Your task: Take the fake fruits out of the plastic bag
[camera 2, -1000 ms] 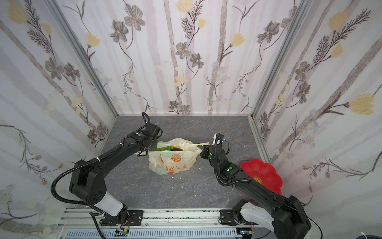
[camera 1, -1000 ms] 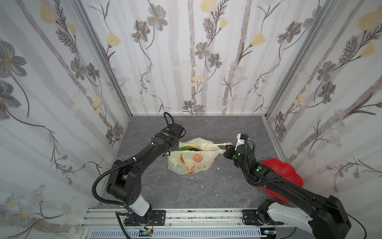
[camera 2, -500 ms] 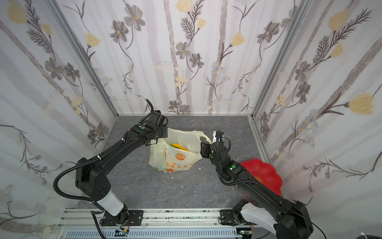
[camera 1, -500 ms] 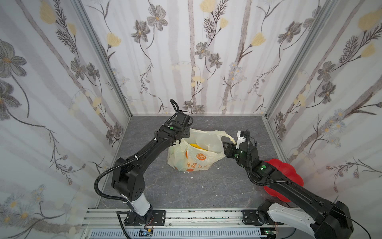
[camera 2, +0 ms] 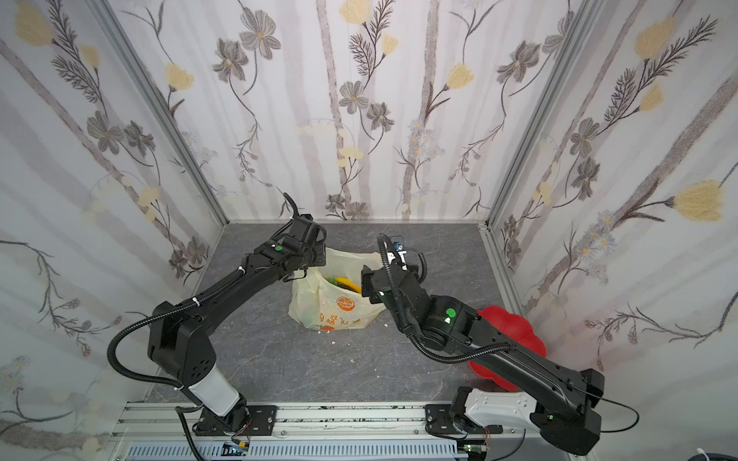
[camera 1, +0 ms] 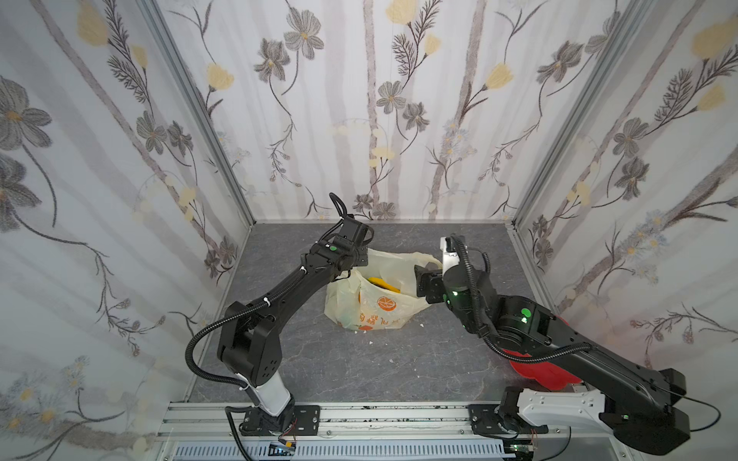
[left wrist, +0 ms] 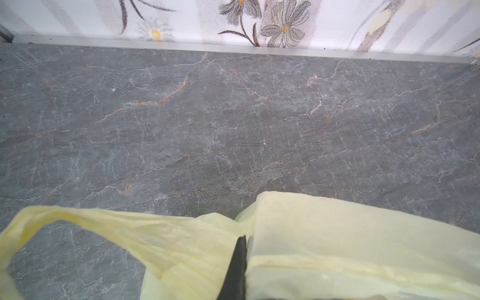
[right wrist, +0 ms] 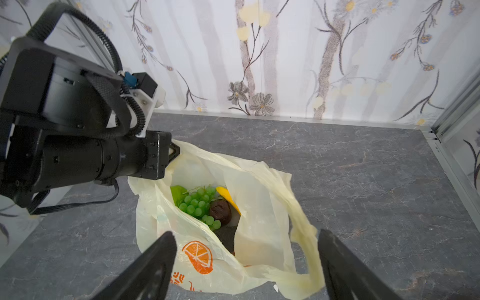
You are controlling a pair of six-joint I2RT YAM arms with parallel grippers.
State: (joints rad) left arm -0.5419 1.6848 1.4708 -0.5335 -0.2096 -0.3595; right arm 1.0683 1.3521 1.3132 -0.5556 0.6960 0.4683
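Right wrist view looks straight down the line of the coming reach. The right tool (right wrist: pixel 245 232) stands released and empty, its two fingers spread wide. The mouth of the plastic bag (right wrist: pixel 259 207) lies just ahead of and below them. The bag sits on the grey bench (right wrist: pixel 363 181), and the fake fruits are all inside it. A green grape bunch (right wrist: pixel 198 205) lies nearest the opening. A dark brown piece (right wrist: pixel 220 211) touches it, and a yellow banana (right wrist: pixel 228 197) is behind that.

The mouth is wide open. It runs from the near wall of the bag, just in front of the right tool, away to the far rim. There the left tool (right wrist: pixel 173 152) is clenched on the film and holds the rim up. The banana's long axis lies slantwise across that opening.

By my judgement the right tool is the nearer and the only free one, so the pick falls to it.

A folded flap of film covers one side of the opening and hides whatever lies under the banana and deeper down. A loop handle (right wrist: pixel 306 233) hangs just beside one right finger; I cannot tell whether they touch. In both top views the right arm's wrist blocks its own fingers. The left wrist view shows only film and bench, no fruit. A red dish (camera 2: pixel 515 331) sits half hidden under the right arm.
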